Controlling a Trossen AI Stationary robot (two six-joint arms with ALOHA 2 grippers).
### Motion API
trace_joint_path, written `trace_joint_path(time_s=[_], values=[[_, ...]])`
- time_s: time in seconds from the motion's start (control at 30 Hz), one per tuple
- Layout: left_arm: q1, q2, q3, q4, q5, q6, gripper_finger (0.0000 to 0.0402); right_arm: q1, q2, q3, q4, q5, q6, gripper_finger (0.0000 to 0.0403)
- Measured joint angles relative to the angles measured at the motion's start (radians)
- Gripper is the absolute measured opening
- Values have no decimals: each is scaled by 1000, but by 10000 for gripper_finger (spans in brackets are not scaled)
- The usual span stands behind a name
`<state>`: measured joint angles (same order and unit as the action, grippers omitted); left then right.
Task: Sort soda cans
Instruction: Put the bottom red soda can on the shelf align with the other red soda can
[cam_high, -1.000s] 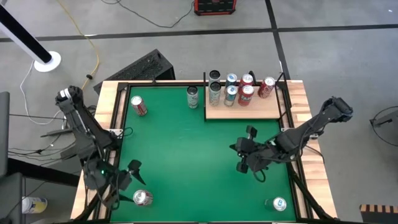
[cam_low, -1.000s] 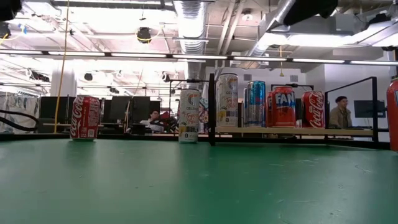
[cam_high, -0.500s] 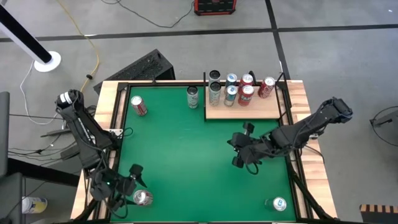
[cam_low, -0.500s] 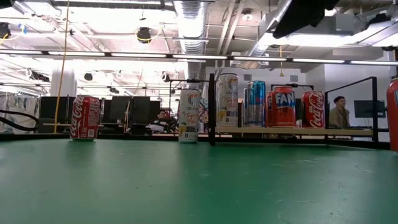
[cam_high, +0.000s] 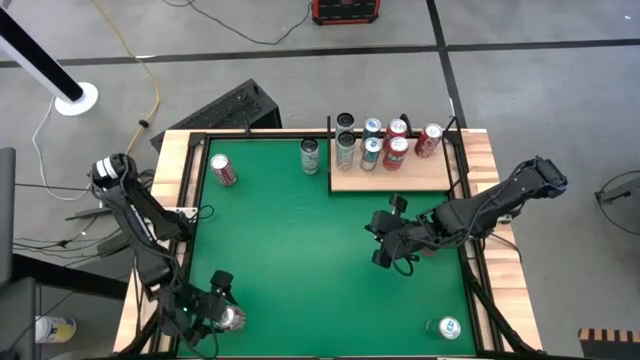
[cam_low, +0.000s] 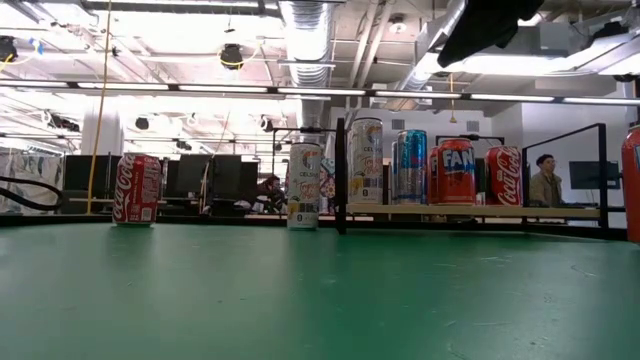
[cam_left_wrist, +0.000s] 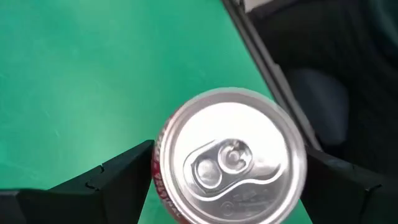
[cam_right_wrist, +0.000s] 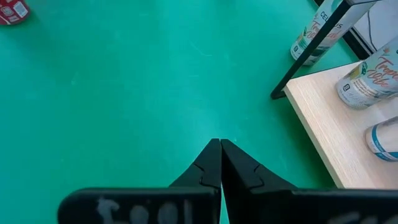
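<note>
With my left gripper (cam_left_wrist: 227, 171) low at the table's near-left corner, its fingers (cam_left_wrist: 109, 180) stand spread either side of a red can (cam_left_wrist: 230, 158), apparently not yet touching it. That can sits close to the table edge (cam_left_wrist: 261, 59), so a skewed close could, I judge, nudge it off or tip it. My right gripper (cam_right_wrist: 220, 163), fingers pressed together and empty, hangs mid-table near the wooden tray (cam_high: 420, 176) where most cans stand. Loose cans remain: a red one (cam_high: 222, 169) far-left, a pale one (cam_high: 309, 155) beside the tray, another (cam_high: 448, 327) near-right.
</note>
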<state>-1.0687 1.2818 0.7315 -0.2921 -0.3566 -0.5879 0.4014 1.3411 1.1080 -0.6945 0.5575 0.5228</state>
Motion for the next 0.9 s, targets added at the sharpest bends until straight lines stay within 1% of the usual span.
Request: trace_joint_path(time_s=[0.2,0.27,0.37,0.47,0.6,0.73,0.9], values=[[7,10,0,-2,12,2,330,0,0,0,0,-1,0,26],[20,6,0,-4,21,7,316,0,0,0,0,-1,0,26],[54,4,0,2,48,34,282,1,-2,0,-1,-1,0,26],[111,4,3,5,74,95,282,17,-28,0,-13,-1,0,27],[226,7,55,-16,96,237,282,44,-80,0,-34,5,1,27],[378,12,162,-1,129,449,282,78,-153,0,-53,51,2,27],[613,88,281,-2,283,681,282,97,-231,1,-141,112,30,27]])
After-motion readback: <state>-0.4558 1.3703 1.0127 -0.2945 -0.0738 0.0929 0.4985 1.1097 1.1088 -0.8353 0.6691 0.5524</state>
